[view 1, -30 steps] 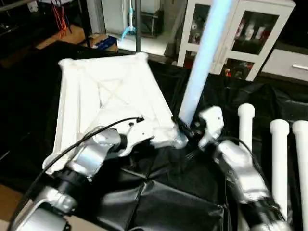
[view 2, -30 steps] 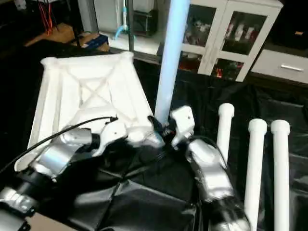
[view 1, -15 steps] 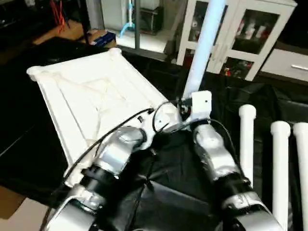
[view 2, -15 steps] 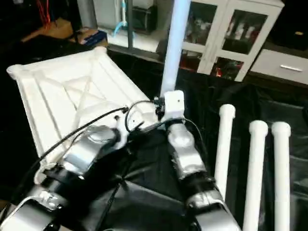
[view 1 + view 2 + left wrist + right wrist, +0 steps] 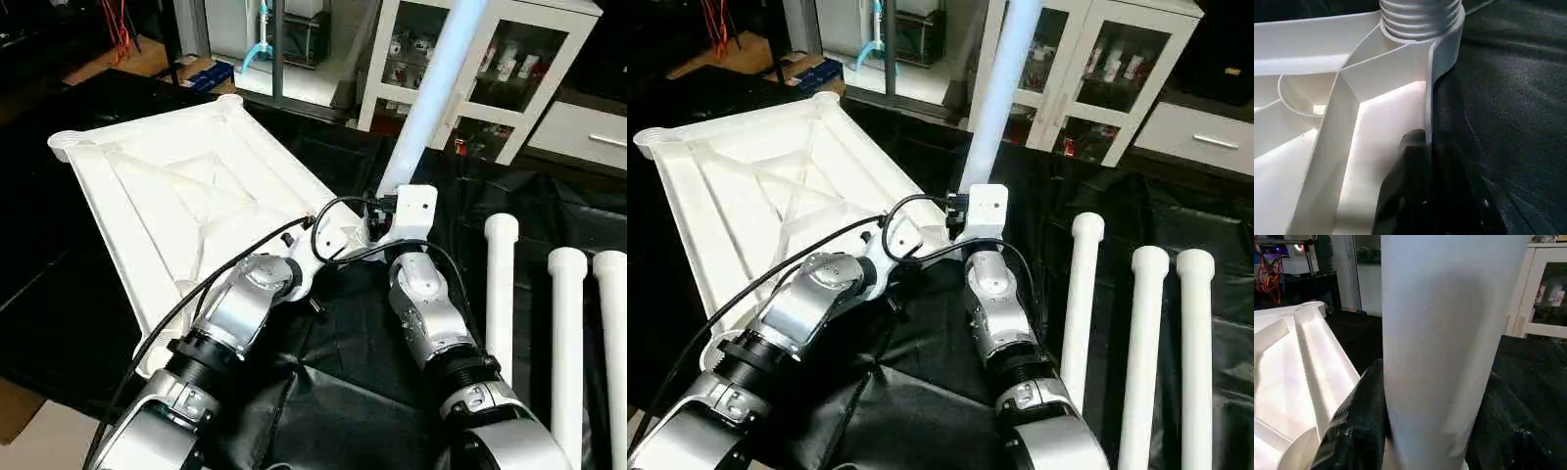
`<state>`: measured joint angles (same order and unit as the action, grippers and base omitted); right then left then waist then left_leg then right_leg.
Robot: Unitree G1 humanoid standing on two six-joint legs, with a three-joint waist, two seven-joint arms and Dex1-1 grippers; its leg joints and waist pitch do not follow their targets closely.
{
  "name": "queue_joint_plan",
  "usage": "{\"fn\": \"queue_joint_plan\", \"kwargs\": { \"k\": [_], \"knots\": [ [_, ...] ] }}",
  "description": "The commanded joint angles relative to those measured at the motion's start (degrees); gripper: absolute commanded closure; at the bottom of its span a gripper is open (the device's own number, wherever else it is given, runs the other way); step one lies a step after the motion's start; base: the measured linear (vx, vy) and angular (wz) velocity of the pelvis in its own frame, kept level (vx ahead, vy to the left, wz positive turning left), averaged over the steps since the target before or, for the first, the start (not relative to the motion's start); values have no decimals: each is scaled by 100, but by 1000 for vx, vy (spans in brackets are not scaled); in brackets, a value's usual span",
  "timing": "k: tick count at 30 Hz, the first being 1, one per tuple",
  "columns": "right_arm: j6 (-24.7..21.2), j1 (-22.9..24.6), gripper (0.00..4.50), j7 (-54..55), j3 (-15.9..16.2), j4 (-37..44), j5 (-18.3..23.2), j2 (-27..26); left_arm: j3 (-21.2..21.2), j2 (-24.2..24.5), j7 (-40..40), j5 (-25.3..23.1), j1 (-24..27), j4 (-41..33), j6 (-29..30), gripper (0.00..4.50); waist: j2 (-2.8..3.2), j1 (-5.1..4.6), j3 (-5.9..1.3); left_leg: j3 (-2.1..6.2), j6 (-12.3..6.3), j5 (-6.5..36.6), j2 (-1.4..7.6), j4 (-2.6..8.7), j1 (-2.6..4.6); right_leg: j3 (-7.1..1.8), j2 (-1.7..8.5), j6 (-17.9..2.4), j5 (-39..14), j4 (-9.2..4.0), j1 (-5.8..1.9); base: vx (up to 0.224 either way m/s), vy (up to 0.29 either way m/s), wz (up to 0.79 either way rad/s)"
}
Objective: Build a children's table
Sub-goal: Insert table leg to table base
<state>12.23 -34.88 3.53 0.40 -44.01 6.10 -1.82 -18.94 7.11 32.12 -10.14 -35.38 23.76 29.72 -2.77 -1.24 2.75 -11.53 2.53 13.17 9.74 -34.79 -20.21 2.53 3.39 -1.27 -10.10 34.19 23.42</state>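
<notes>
not hiding the corner socket [image 5: 1422, 29], both forearms leave the leg [image 5: 429, 103] base in view.

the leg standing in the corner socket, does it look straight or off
Off. The leg leans away from the tabletop instead of rising square to it. In the left wrist view its threads are still exposed above the socket, so it is not fully seated. The right hand holds it; three legs lie spare.
</notes>
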Motion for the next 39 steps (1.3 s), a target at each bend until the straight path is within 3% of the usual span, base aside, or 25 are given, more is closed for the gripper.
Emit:
{"fn": "queue_joint_plan", "kwargs": {
  "k": [1,6,8,10,13,17,21,30,33,35,37,39],
  "knots": [
    [-170,249,232,-77,-164,-459,4,152,558,140,-644,-60,-318,-137,-295,450,23,21,-342,153,-406,553,352,422,7,-291,488,-1407,-461,-302,-276,0,0,0],
    [-102,172,189,-360,-263,-526,100,154,556,131,-650,-43,-361,-89,-324,450,33,23,-364,142,-580,340,342,392,1,-287,485,-1574,-128,-267,-293,0,0,0],
    [-101,161,161,-372,-267,-517,99,169,556,136,-640,-36,-370,-76,-332,450,27,36,-413,147,-705,5,344,359,-24,-292,492,-1661,362,-190,-327,0,0,0],
    [-82,134,153,-434,-270,-526,140,191,543,153,-634,-17,-385,-52,-349,450,35,47,-432,136,-990,-405,338,312,-26,-282,485,-1808,871,-130,-306,0,0,0],
    [-63,108,118,-582,-292,-502,205,211,520,178,-640,18,-397,-30,-367,450,21,54,-418,123,-1149,-364,343,300,-42,-275,493,-1879,759,-136,-298,0,0,0],
    [-63,113,85,-711,-290,-373,175,268,514,194,-633,32,-386,-32,-382,450,10,59,-405,120,-1030,-137,344,292,-53,-276,480,-1804,351,-159,-286,0,0,0],
    [-33,145,75,-833,-321,-253,220,292,514,207,-626,40,-377,-24,-412,450,0,59,-410,118,-1010,-145,344,285,-50,-279,471,-1796,392,-144,-280,0,0,0],
    [-45,389,152,-1070,-422,203,424,310,319,366,-355,42,-208,-64,-805,450,7,77,-420,126,-1150,-324,349,264,-51,-269,471,-1846,529,-123,-281,0,0,0],
    [-119,506,170,-1153,-470,511,527,359,79,547,27,9,-85,-71,-1282,450,63,117,-410,130,-1097,-200,359,273,-30,-274,467,-1788,360,-142,-262,0,0,0],
    [-186,541,179,-1206,-547,737,631,393,15,673,117,-45,-48,21,-1442,450,139,159,-399,130,-934,-83,368,283,-8,-281,465,-1776,253,-143,-249,0,0,0],
    [-311,581,192,-1266,-635,1029,764,428,-76,829,315,-77,-27,126,-1703,450,171,178,-395,131,-832,-60,359,293,-6,-285,449,-1757,308,-140,-257,0,0,0],
    [-432,620,203,-1314,-694,1307,877,470,-100,913,418,-77,-22,215,-1860,450,264,200,-390,139,-733,-18,354,300,11,-279,434,-1738,384,-142,-250,0,0,0]
  ]
}}
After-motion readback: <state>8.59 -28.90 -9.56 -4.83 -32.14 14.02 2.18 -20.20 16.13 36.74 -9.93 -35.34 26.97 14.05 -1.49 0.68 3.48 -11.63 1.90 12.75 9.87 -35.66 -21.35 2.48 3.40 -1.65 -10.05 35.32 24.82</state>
